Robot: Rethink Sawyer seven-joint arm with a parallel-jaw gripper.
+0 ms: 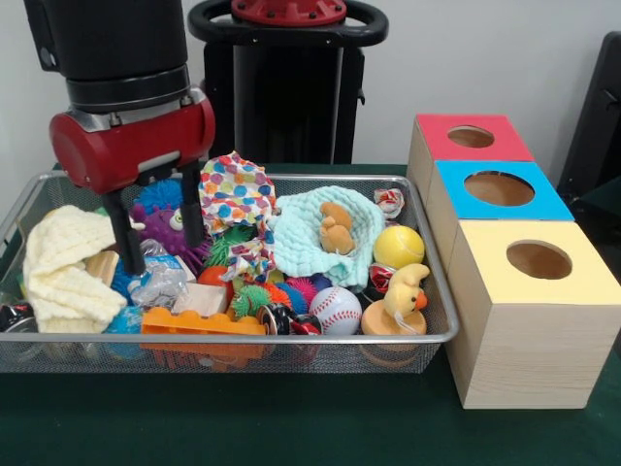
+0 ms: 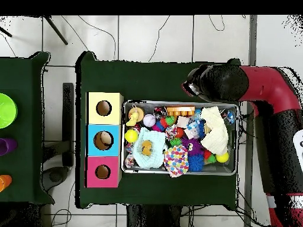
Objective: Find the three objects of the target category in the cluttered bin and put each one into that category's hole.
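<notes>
The gripper hangs over the left part of the bin, its two black fingers spread apart and holding nothing. The tips stand just above a crinkled clear plastic piece with blue patches, which lies between a cream knitted cloth on the left and a purple fuzzy toy behind. An orange brick lies at the near rim, with a baseball and a duck toy to its right. On the green desk, right of the bin, three wooden boxes stand in a row; the blue-topped one's hole is in the middle. From overhead, the arm lies beside the bin's corner.
</notes>
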